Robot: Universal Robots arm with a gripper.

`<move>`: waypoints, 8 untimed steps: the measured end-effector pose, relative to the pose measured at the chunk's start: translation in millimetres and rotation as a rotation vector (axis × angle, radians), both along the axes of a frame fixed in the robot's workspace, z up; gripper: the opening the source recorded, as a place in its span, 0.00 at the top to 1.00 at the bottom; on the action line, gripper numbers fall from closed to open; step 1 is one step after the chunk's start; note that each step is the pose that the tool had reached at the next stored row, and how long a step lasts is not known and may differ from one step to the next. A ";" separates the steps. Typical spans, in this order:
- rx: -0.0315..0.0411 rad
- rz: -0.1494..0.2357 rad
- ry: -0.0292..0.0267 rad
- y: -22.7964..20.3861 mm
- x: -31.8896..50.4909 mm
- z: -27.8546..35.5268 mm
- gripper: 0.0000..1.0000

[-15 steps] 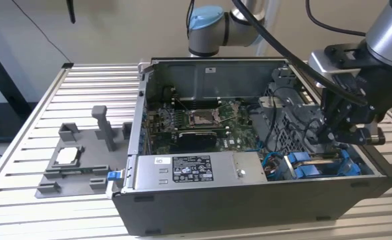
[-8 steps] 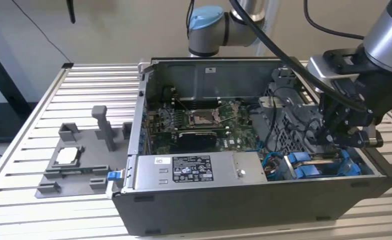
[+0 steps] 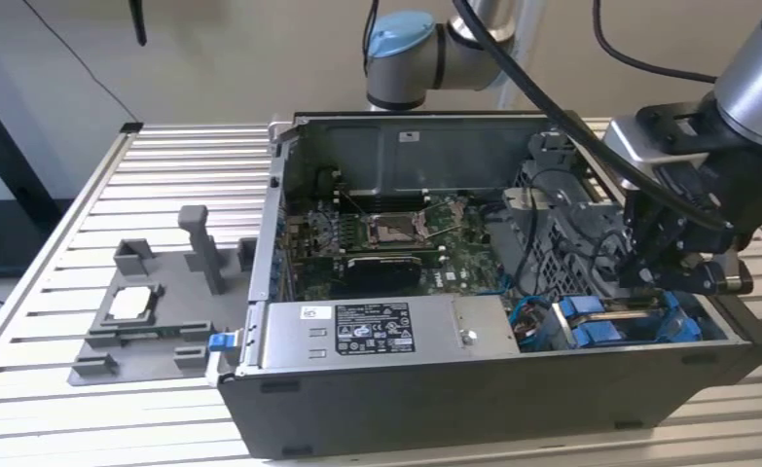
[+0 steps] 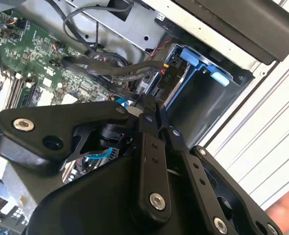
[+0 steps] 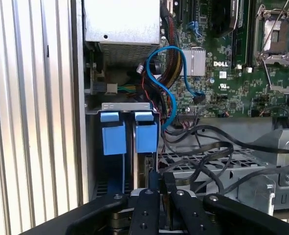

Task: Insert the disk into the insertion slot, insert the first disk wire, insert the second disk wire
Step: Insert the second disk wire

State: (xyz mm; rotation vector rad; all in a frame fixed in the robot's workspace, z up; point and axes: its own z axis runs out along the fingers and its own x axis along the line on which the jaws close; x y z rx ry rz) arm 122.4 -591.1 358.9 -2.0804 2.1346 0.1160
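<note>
two blue carriers (image 5: 129, 137), one hand (image 5: 160, 182)

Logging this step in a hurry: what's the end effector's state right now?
End effector: closed on a dark cable connector beside the blue disk carrier.

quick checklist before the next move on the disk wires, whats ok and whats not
1. Disk in the insertion slot: ok, its blue carrier tabs sit at the bay's mouth.
2. End effector at the work area: ok, it hangs inside the open case right by the blue carrier.
3. A wire in the end effector: cannot tell.
4. Path free of snags: not ok, loose black cables loop across the cage right beside the end effector.
5. Blue cable out of the way: not ok, it curls down next to the carrier.
6. Disk's connector seen and reachable: cannot tell.
</note>
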 end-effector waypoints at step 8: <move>0.0038 0.000 0.0000 -5.3 2.1 -5.8 0.84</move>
